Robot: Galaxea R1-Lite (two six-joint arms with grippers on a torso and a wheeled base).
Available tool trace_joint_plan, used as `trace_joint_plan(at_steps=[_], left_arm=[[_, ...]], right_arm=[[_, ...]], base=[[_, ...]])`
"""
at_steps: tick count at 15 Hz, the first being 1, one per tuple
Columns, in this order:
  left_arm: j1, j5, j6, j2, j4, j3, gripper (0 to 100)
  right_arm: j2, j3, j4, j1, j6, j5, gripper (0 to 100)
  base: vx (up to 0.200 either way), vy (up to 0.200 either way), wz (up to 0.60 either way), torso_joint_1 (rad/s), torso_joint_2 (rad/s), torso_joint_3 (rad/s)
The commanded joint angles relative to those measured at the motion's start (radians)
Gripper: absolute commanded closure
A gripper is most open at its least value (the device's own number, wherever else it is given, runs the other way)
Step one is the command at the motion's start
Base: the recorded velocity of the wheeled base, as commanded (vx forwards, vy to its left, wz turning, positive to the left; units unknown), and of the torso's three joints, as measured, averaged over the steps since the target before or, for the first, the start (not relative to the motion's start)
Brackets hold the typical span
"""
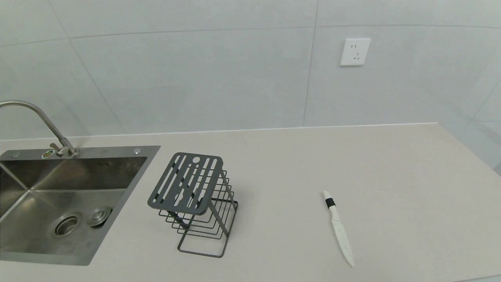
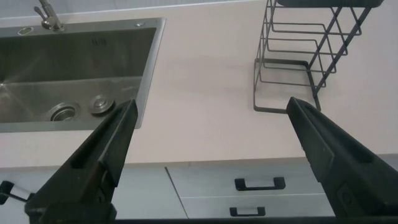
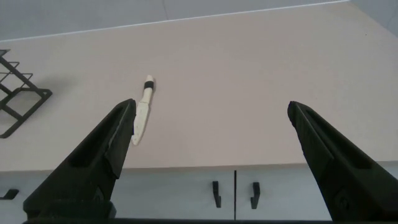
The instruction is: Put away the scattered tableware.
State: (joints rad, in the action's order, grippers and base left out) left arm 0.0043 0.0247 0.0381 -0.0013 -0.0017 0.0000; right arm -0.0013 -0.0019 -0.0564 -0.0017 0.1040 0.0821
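A white knife (image 1: 339, 228) with a black band on its handle lies flat on the beige counter (image 1: 352, 164), right of centre near the front edge, blade toward the front. It also shows as the knife (image 3: 142, 111) in the right wrist view. A dark grey wire knife rack (image 1: 194, 201) with a slotted top stands beside the sink. My right gripper (image 3: 211, 112) hangs open off the counter's front edge, short of the knife. My left gripper (image 2: 211, 109) is open too, held off the front edge between the sink and the rack base (image 2: 292, 87).
A steel sink (image 1: 58, 203) with a curved tap (image 1: 37, 121) is set into the counter at the left. A wall socket (image 1: 355, 51) sits on the tiled wall behind. Drawer fronts with black handles (image 2: 260, 183) lie below the counter edge.
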Motion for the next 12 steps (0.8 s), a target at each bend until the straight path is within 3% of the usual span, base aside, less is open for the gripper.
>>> trace_joint_plan(at_steps=[1, 6, 9, 12], left_arm=[[0.000, 0.000, 0.000, 0.001, -0.001, 0.000, 0], [0.000, -0.003, 0.016, 0.001, 0.000, 0.000, 0], [0.000, -0.003, -0.014, 0.001, 0.000, 0.000, 0], [0.000, -0.003, -0.018, 0.001, 0.002, 0.000, 0]], right_arm=[[0.001, -0.001, 0.000, 0.000, 0.005, 0.008, 0], [0.001, 0.000, 0.000, 0.000, 0.011, 0.001, 0], [0.001, 0.000, 0.000, 0.000, 0.005, 0.005, 0], [0.001, 0.000, 0.001, 0.000, -0.035, 0.027, 0]], base=[[0.000, 0.000, 0.00, 0.000, 0.00, 0.000], [0.000, 0.000, 0.00, 0.000, 0.00, 0.000], [0.000, 0.000, 0.00, 0.000, 0.00, 0.000], [0.000, 0.000, 0.00, -0.129, 0.30, 0.165]])
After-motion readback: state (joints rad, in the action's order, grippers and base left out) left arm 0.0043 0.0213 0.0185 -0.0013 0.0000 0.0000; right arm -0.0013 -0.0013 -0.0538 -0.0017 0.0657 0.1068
